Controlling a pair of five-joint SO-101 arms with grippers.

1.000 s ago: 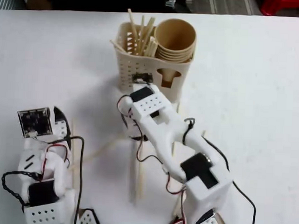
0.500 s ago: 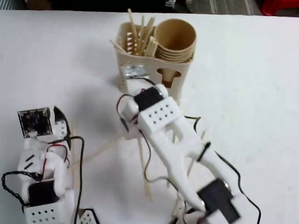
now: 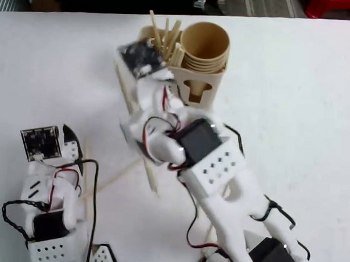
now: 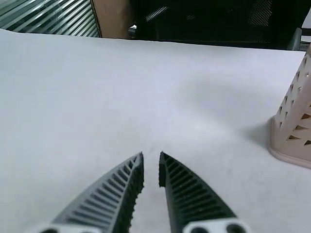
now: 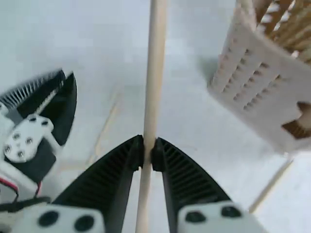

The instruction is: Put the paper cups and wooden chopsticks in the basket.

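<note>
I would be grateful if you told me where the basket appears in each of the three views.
High view: the basket is at top centre, its left part behind the right arm.
Left wrist view: a corner of the basket is at the right edge.
Right wrist view: the basket is at upper right, beyond the chopstick.
Shared landmark: the white table.

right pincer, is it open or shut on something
Shut on a wooden chopstick: in the right wrist view the right pincer is clamped against the stick from both sides, with no gap.

Robot workshop: white table [image 3: 316, 85], ribbed shutter [image 4: 48, 17] behind.
</note>
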